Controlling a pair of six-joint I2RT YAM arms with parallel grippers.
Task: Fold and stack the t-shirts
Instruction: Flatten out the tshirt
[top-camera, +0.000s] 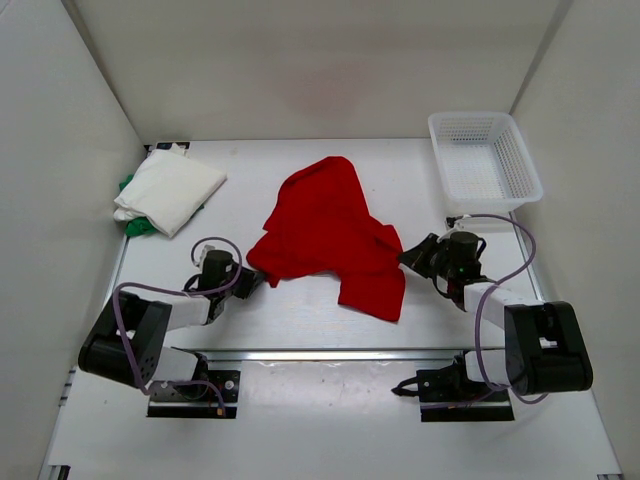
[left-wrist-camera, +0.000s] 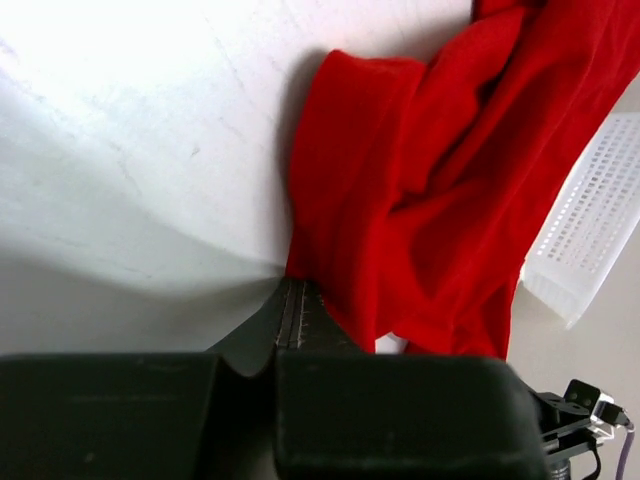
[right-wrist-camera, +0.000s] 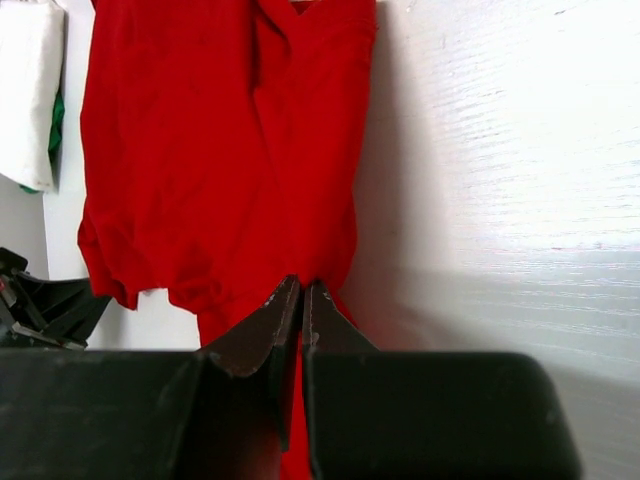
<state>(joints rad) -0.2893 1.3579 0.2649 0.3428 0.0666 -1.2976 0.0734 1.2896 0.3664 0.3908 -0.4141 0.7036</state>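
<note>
At the back left of the tabletop, the white shirt lies folded on the green shirt, which shows only as edges beneath it. Your left claw is closed on the near-left corner of the red shirt, jaws pressed together with only a thin bit of hem between them. The red shirt lies crumpled mid-tabletop, well apart from the stack. It is bunched to a peak toward the back, deeply creased, with one flap reaching toward the near right. Your right claw is likewise closed, pinching the shirt's right edge. Both holds look shallow, so I'd judge the main risk is a corner slipping free if you draw the claws apart fast or lift unevenly; the cloth would then fall in a heap. Pulling while layers are doubled could also carry a hidden fold into the spread. Further right, the basket sits at the back, apart from the shirt, and a wide swing could knock it.
</note>
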